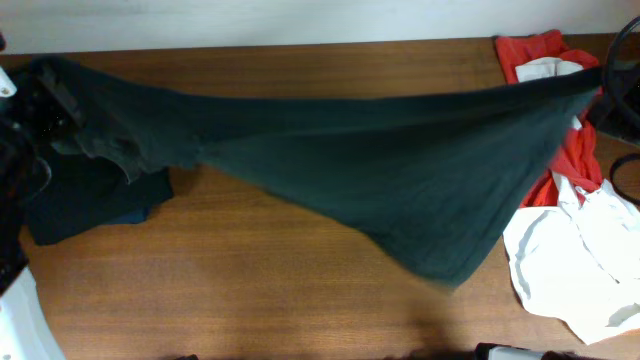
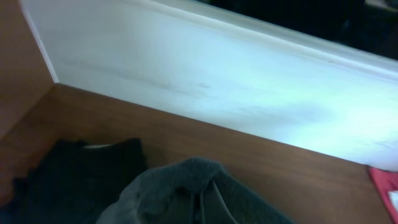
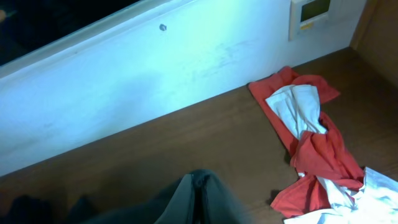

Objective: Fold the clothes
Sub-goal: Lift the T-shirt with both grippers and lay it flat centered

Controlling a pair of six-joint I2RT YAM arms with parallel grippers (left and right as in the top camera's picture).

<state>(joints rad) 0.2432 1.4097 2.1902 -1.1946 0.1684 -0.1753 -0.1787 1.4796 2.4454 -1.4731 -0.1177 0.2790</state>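
Note:
A large dark T-shirt [image 1: 400, 170] is stretched in the air across the table, sagging to a point near the front. My left gripper [image 1: 62, 112] holds its bunched left end at the far left. My right gripper [image 1: 608, 88] holds the right end over the red garment. In the left wrist view the fuzzy dark cloth [image 2: 180, 174] wraps over the shut gripper [image 2: 200, 204]. In the right wrist view the right gripper [image 3: 198, 186] pinches a fold of the cloth [image 3: 124, 214].
Another dark garment [image 1: 80, 210] lies flat on the table at the left, under the left arm. A red garment [image 1: 572, 165] and a crumpled white one [image 1: 580, 265] lie at the right edge. A white wall [image 3: 155, 81] runs along the table's back.

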